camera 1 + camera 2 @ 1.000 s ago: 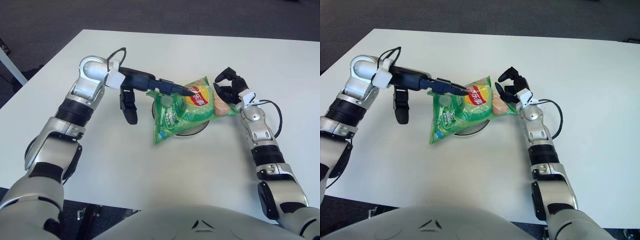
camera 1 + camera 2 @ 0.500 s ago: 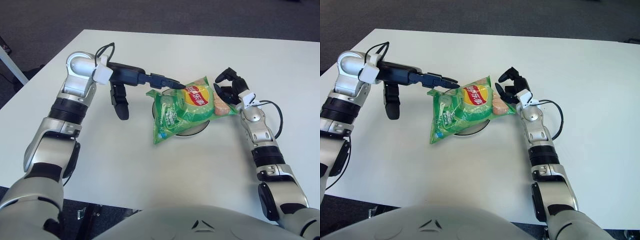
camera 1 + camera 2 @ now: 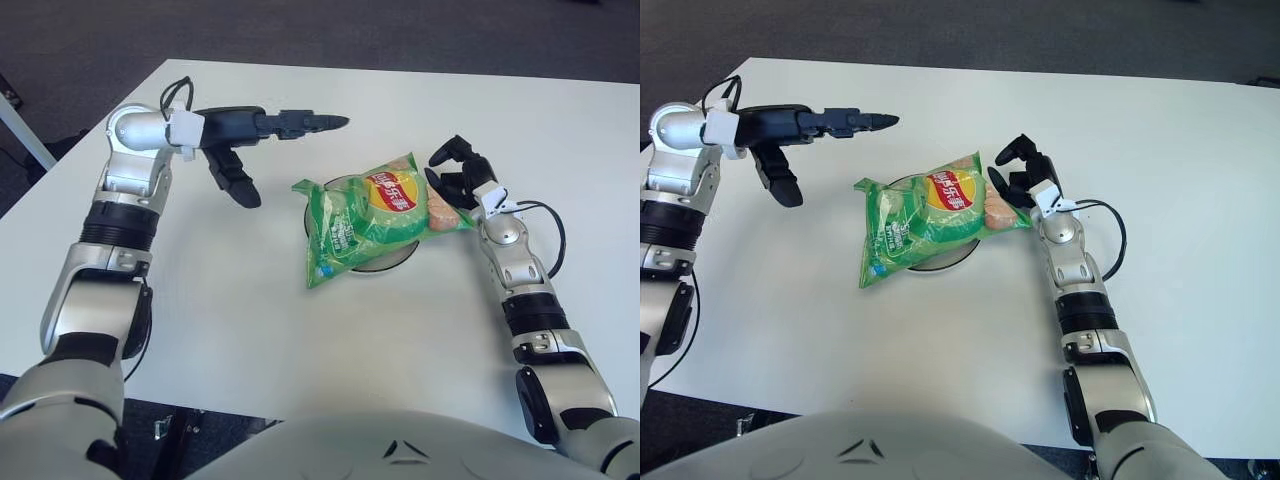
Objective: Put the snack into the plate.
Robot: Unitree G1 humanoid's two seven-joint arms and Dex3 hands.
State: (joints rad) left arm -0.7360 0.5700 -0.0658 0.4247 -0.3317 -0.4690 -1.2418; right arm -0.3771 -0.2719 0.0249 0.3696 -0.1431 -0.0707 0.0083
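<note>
The snack, a green chip bag (image 3: 362, 222), lies across the round plate (image 3: 392, 263) in the middle of the white table and covers most of it. My left hand (image 3: 292, 152) hovers up and to the left of the bag, clear of it. Its fingers (image 3: 300, 122) stretch out straight, the thumb hangs down, and it is open and holds nothing. My right hand (image 3: 452, 178) is at the bag's right end, with its dark fingers curled on that edge.
The white table (image 3: 250, 300) spreads all around the plate. Its far edge and left corner meet dark carpet. A black cable (image 3: 552, 235) loops beside my right forearm.
My left hand has pulled off the top of the bag and swung up and to the left, fingers now straight. The bag and my right hand have stayed in place.
</note>
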